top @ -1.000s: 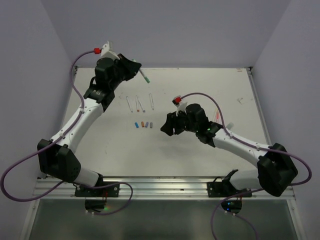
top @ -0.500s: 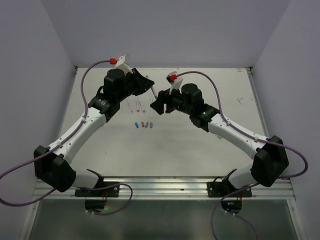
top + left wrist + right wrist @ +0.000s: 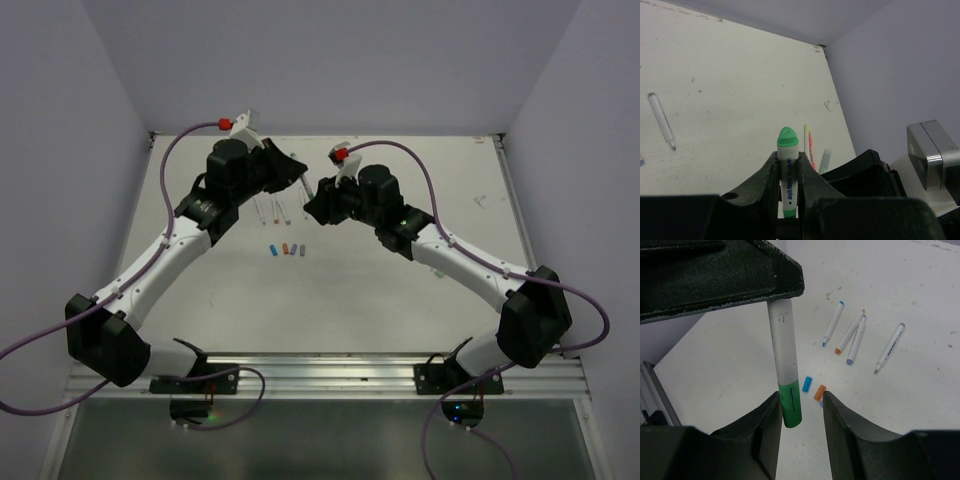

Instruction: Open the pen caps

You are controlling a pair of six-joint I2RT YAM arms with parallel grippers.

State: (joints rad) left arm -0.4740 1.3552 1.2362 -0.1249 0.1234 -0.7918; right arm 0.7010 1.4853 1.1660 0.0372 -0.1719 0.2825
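One pen (image 3: 782, 335) clamped in our left gripper (image 3: 788, 160); right gripper (image 3: 800, 404), unclosed, straddles its cap (image 3: 790, 409): we would close, then pull.

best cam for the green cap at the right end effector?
Right wrist. The green cap sits centre frame on the white pen, inside the right end effector. Top external: the two end effectors hide it. Left wrist: the left end effector clamps the pen, green at both ends; which is that cap is unclear.
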